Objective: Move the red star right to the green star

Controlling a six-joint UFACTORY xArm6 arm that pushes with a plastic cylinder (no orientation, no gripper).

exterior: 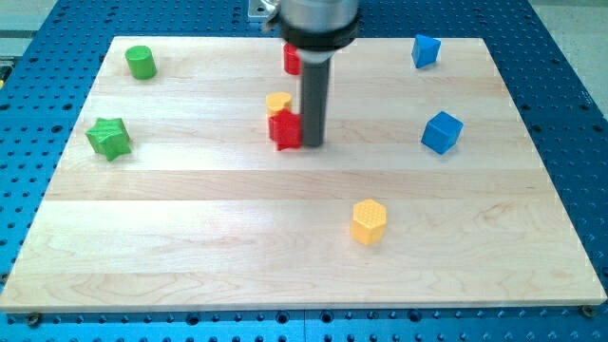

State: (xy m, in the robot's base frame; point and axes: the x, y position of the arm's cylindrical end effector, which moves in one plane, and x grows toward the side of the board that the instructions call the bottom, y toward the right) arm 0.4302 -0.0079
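The red star (283, 129) lies near the board's middle, a little toward the view's top. My tip (312, 144) touches its right side. The green star (108, 138) lies at the view's left edge of the board, far left of the red star. A small yellow block (277, 102) sits just above the red star, touching it. Another red block (292, 59) lies further up, partly hidden behind the rod.
A green cylinder (141, 62) sits at the top left. A blue block (426, 49) sits at the top right and a blue cube (442, 132) at the right. A yellow hexagonal block (369, 221) lies lower right of centre. The wooden board (190, 247) rests on a blue perforated table.
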